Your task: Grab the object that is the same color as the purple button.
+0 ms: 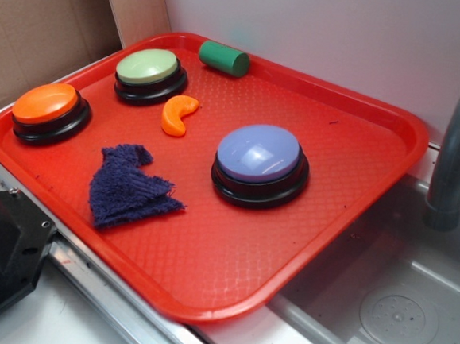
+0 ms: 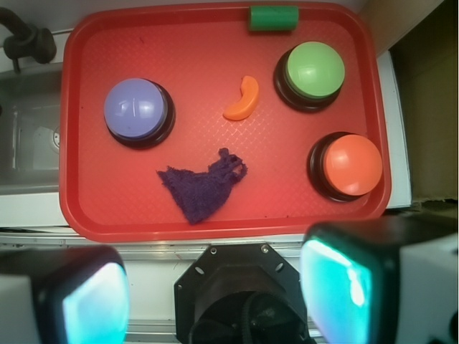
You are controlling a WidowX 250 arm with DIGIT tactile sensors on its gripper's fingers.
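The claw (image 2: pixel 215 294) hangs high with its jaws apart and empty, off the tray's (image 2: pixel 215 228) near edge. The purple rag (image 2: pixel 203 185) lies flat near that edge, untouched, with the purple button (image 2: pixel 134 108) beyond it; the whole approach and grasp remain

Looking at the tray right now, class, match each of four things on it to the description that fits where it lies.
Things:
1. purple button
2. purple rag
3. green cylinder
4. orange crescent

Descriptions:
A. lying against the tray's rim by the wall
B. crumpled flat, near the rim closest to the gripper
C. nearest the sink
D. beside the green button

Pairs: 1-C, 2-B, 3-A, 4-D
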